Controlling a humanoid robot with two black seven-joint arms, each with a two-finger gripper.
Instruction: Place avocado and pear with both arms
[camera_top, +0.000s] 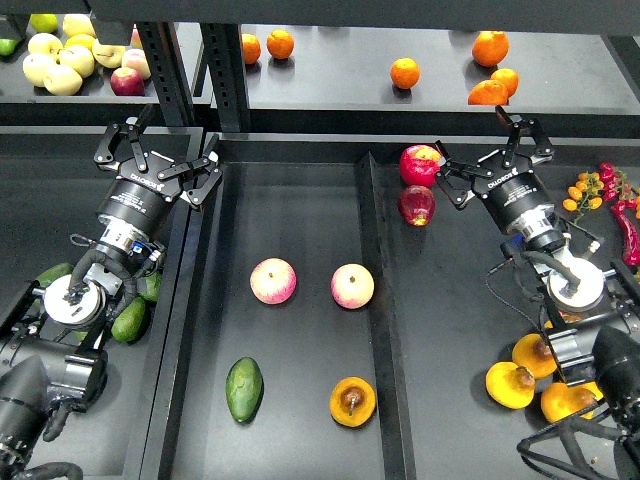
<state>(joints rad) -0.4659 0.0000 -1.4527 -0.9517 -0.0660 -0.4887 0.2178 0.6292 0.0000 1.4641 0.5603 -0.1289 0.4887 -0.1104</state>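
The green avocado (244, 389) lies in the middle tray (300, 220), near its front left. To its right in the same tray rests the orange-yellow pear (352, 401), dark stem dimple facing up. My left gripper (162, 152) hovers open over the tray's back left rim, far behind the avocado, with nothing between its fingers. Over the right-hand tray, my right gripper (490, 152) is also open and holds nothing, well behind the pear.
Two pink-yellow apples (273, 281) (352, 286) sit mid-tray. Two red apples (421, 164) lie beside the right gripper. More pears (510, 385) sit under the right arm and green avocados (130, 320) under the left. The back shelf carries oranges (405, 72) and yellow apples (60, 60).
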